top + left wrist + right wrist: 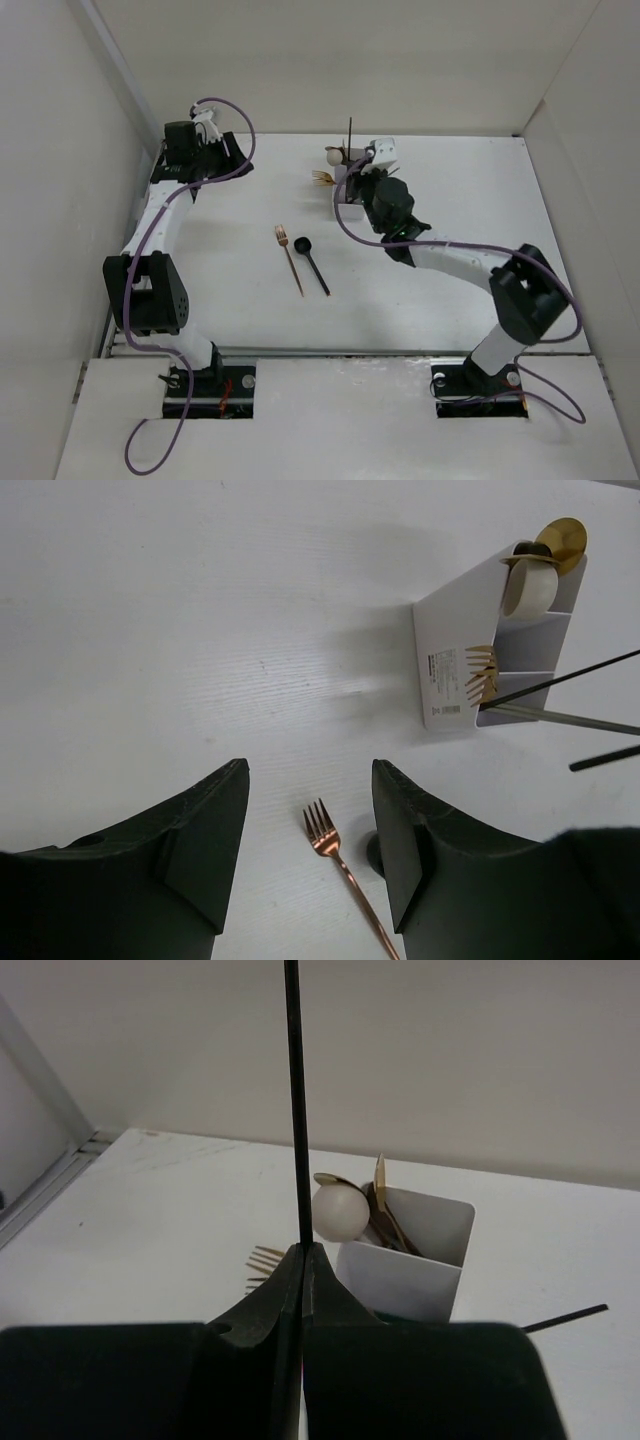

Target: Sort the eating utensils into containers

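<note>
Beside the white box (pixel 400 1278), right gripper (pixel 302 1252) clamped on an upright chopstick (pixel 292 1110). Left gripper (pixel 310 775) jaws apart, holding nothing. Copper fork (pixel 291 260) and black spoon (pixel 314 263) lie side by side mid-table.

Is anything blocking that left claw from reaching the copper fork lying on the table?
Nothing visible does. The left gripper is open, and only bare table lies between it and the copper fork. The black spoon lies beside the fork, apart from it.
</note>
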